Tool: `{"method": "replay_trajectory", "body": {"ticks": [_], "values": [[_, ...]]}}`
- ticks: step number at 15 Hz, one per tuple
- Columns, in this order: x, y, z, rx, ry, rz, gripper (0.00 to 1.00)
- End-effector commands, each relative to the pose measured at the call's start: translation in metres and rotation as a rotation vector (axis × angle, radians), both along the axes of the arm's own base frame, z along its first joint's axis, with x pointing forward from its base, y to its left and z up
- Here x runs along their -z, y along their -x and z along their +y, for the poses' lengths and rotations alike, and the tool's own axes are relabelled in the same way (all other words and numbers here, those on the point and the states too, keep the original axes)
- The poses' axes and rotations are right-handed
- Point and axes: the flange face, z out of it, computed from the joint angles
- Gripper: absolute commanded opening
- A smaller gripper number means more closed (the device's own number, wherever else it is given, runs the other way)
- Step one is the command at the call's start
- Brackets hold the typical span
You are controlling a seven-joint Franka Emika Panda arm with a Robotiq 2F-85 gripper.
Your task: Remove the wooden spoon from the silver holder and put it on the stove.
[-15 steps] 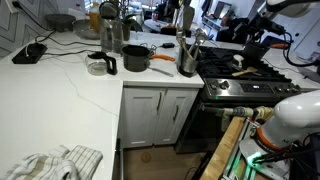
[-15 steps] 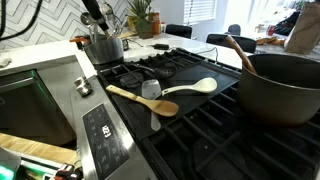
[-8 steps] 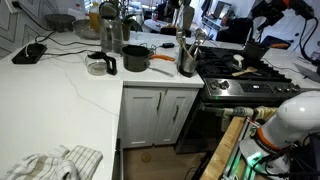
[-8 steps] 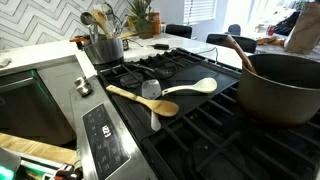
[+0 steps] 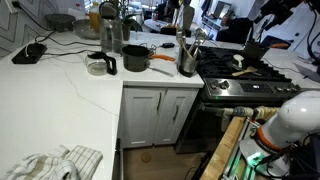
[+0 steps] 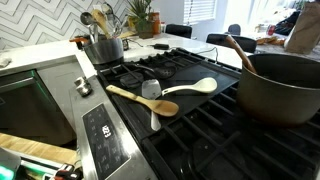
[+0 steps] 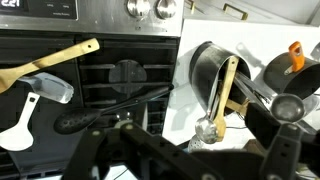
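Note:
The silver holder (image 7: 208,72) stands on the white counter beside the stove (image 7: 110,85); it also shows in both exterior views (image 5: 187,62) (image 6: 104,49). The slim light tan wooden spoon (image 7: 228,82) stands in the holder beside a metal ladle (image 7: 204,128) and other utensils. My gripper (image 7: 190,165) is open and empty. It hovers above the holder and the stove edge, touching nothing. In an exterior view my gripper shows, high over the stove (image 5: 245,75).
A broader wooden spoon (image 6: 140,98), a white spoon (image 6: 190,88) and a clear spatula (image 6: 152,97) lie on the stove grates. A large dark pot (image 6: 280,88) fills the right burners. A black pot (image 5: 136,58) and a kettle (image 5: 110,40) stand on the counter.
One second ago my gripper was right above the holder in an exterior view. It has since lifted out of that view. The utensils have not moved.

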Motion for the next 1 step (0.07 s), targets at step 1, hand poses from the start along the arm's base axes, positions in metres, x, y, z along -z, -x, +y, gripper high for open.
{"method": "replay_trajectory", "body": {"ticks": [1], "values": [[-0.0005, -0.0004, -0.0002, -0.001, -0.001, 0.001, 1.0]]}}
